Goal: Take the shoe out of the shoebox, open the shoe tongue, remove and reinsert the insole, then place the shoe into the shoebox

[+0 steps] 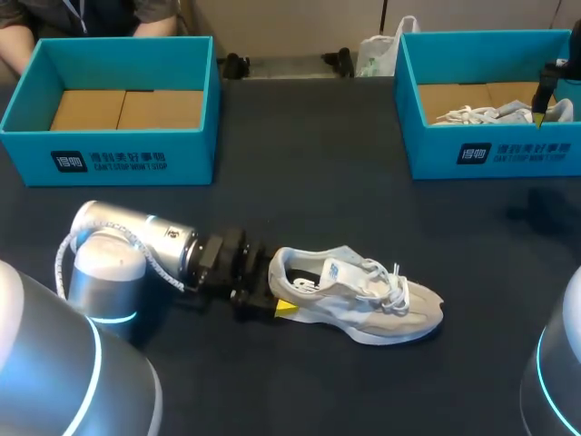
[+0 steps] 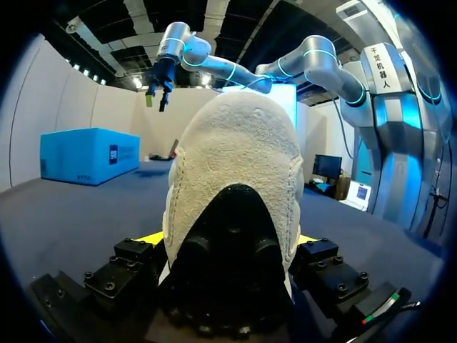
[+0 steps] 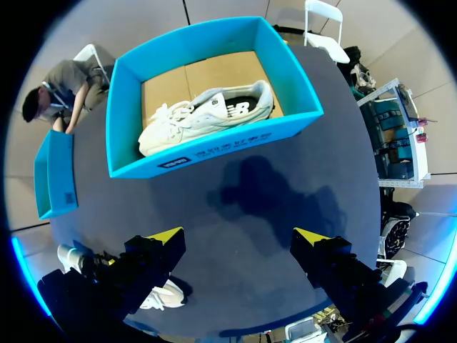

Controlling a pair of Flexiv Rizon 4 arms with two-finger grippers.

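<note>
The left gripper (image 1: pixel 275 292) pinches the heel of the grey sneaker (image 1: pixel 363 300), which stands on the dark table (image 1: pixel 300 182) near 6 o'clock, toe toward 3 o'clock. The right gripper (image 3: pixel 239 236), fingers spread, hovers above the 2 o'clock shoebox (image 3: pixel 214 153), which holds a 2nd sneaker (image 3: pixel 207 114).

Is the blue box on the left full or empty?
Empty: the left shoebox shows only its bare brown floor in the head view.

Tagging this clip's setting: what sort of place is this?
Likely a robot lab bench: a dark table, two teal shoeboxes, and a grey shoe gripped at its heel by the left end effector.
</note>
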